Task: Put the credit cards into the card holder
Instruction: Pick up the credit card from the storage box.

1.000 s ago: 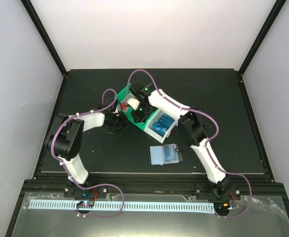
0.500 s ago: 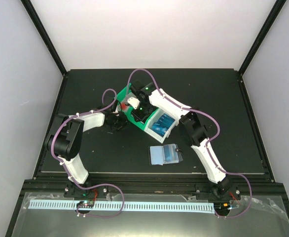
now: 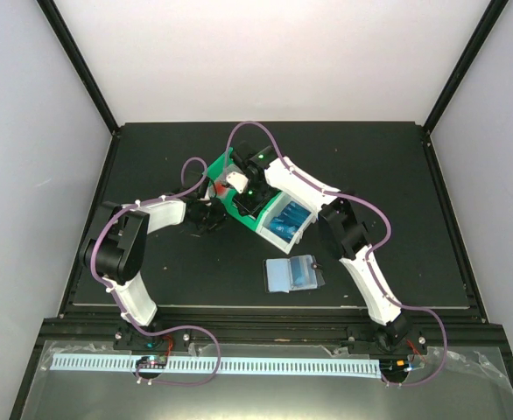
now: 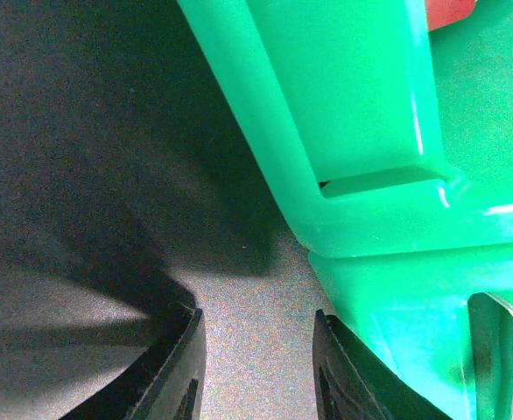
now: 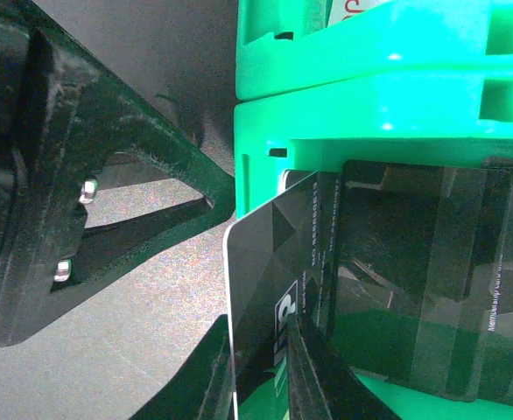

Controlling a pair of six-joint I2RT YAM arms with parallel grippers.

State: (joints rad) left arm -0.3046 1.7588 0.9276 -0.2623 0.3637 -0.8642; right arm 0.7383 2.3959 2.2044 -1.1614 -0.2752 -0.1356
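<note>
Over the table [image 3: 151, 157] middle, left arm [image 3: 151, 215] and right arm [image 3: 305, 185] bend toward the green bin [image 3: 221, 171]; the open card holder [image 3: 293, 274] lies at its 5 o'clock. Left wrist: left fingers [image 4: 174, 376] apart beside the bin wall. Right wrist: right fingers [image 5: 322, 385] close around a dark credit card [image 5: 261, 254].

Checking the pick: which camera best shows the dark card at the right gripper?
Right wrist: the dark card sits between the right gripper's fingers, print visible. Top external hides it under the right arm; left wrist shows mostly the green bin's wall.
</note>
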